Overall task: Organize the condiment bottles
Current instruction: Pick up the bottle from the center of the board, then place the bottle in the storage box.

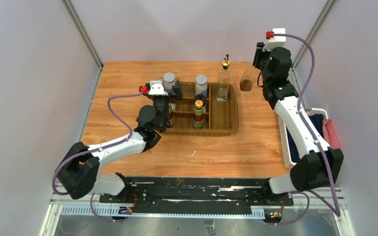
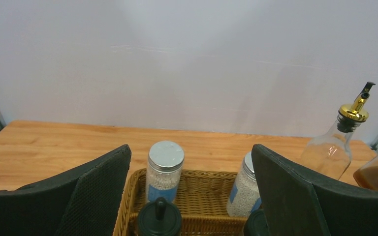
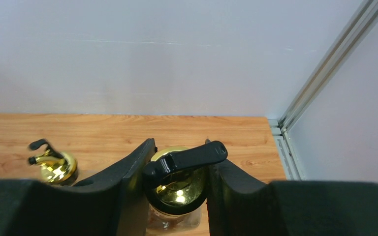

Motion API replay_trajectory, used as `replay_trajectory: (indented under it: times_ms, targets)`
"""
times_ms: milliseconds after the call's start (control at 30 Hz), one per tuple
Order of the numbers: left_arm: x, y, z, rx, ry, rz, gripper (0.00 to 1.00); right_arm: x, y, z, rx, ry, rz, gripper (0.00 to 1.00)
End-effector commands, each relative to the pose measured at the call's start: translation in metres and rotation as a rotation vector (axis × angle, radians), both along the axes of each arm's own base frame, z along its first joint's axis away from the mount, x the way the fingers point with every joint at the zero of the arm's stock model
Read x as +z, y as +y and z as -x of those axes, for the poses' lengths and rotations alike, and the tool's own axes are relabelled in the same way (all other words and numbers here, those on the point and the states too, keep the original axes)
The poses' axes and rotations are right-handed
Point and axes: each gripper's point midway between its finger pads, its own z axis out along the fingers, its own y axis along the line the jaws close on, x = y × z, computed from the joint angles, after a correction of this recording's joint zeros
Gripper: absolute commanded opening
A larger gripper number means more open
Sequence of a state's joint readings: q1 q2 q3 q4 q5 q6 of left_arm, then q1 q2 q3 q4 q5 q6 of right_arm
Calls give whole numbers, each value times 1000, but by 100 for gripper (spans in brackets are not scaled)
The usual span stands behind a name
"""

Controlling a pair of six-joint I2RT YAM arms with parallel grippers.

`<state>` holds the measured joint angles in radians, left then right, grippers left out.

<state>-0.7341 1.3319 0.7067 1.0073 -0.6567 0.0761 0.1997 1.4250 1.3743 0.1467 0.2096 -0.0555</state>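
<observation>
A wicker basket (image 1: 229,113) with dividers holds two grey-lidded jars (image 1: 169,78) (image 1: 201,81), a tall clear gold-topped bottle (image 1: 223,81), a yellow-capped bottle (image 1: 199,116) and black-capped bottles. My left gripper (image 1: 167,101) hovers over the basket's left side, open and empty. In the left wrist view its fingers (image 2: 98,191) flank the jars (image 2: 165,169) and a black-capped bottle (image 2: 159,219). My right gripper (image 1: 255,66) is shut on the second gold-topped bottle (image 1: 247,79), which holds brown liquid, right of the basket. The right wrist view shows the gripper (image 3: 177,182) closed around the bottle's gold top (image 3: 179,189).
A white bin (image 1: 284,142) with blue and pink cloths stands at the table's right edge. Enclosure walls and metal posts close in the back and sides. The gold-topped bottle in the basket also shows in the right wrist view (image 3: 54,164).
</observation>
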Motion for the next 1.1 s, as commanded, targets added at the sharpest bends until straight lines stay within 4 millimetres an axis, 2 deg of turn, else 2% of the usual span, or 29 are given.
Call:
replay_trajectory:
  times_ms: [0,100,300,400,533,800,1067]
  targets:
    - [8,7,5,2,-4,36,98,28,14,34,18,-64,12,0]
    - [8,9,7,1,2,44,98,34,26,55,42,-70,22,0]
    - [7,9,10,-16,24,37,98,38,65,94,133,-74,52,0]
    - [6,10,13,-23,34,34,98,36,79,107,171,-72,59,0]
    - [5,12,18,-31,43,26,98,30,89,120,202,-69,52,0]
    - [1,14,22,-43,49,15,98,6,108,130,241,-36,63,0]
    - [1,13,23,-45,50,14,98,-12,124,122,197,-28,77,0]
